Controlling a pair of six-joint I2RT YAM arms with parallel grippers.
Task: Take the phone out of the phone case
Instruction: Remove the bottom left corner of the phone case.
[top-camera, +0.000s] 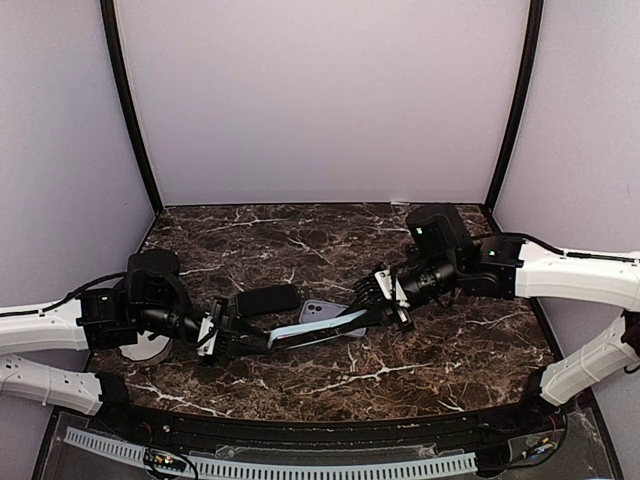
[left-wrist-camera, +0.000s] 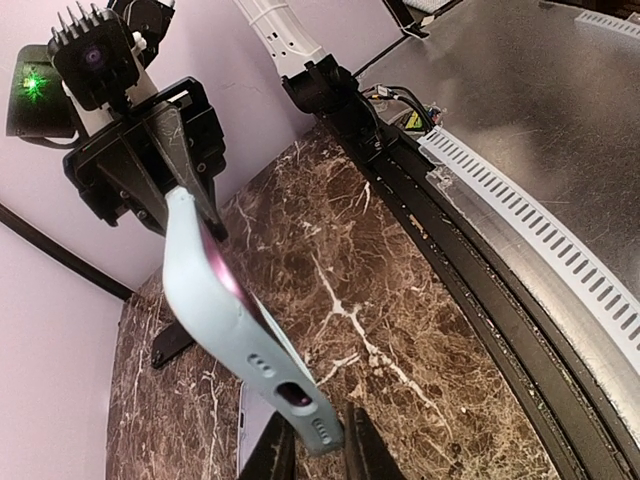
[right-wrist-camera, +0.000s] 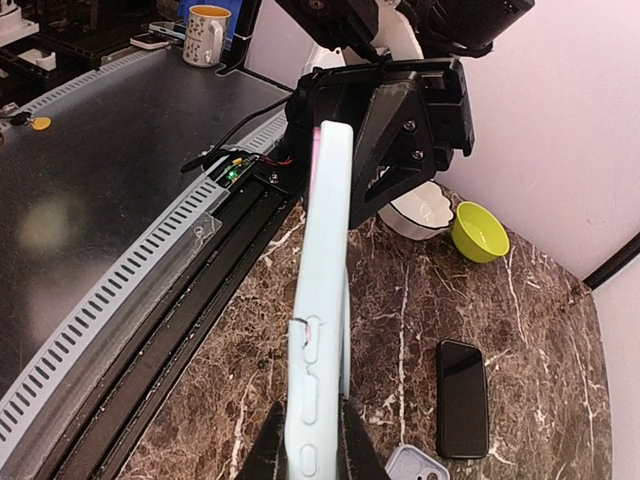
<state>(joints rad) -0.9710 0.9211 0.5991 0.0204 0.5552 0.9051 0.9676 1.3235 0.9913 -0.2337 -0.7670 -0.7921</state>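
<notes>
Phone case (top-camera: 315, 330), seemingly clamped, both claws (top-camera: 262, 342) (top-camera: 368, 316)

Even soft light; faint shadows; pale glare on grey bench (right-wrist-camera: 50, 225); wrist views wide-angle warped.

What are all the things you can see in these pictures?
phone case: 1, light blue, in the air between both grippers
black phone: 1, black, flat on the table
lilac phone or case: 1, lilac, on the table under the blue one
green bowl: 1, yellow-green, on the table by the left arm
white bowl: 1, white, beside the green bowl
mug: 1, white, off the table
table: 1, dark brown marble
left gripper: 1, black, shut on the phone case
right gripper: 1, black, shut on the phone case
</notes>
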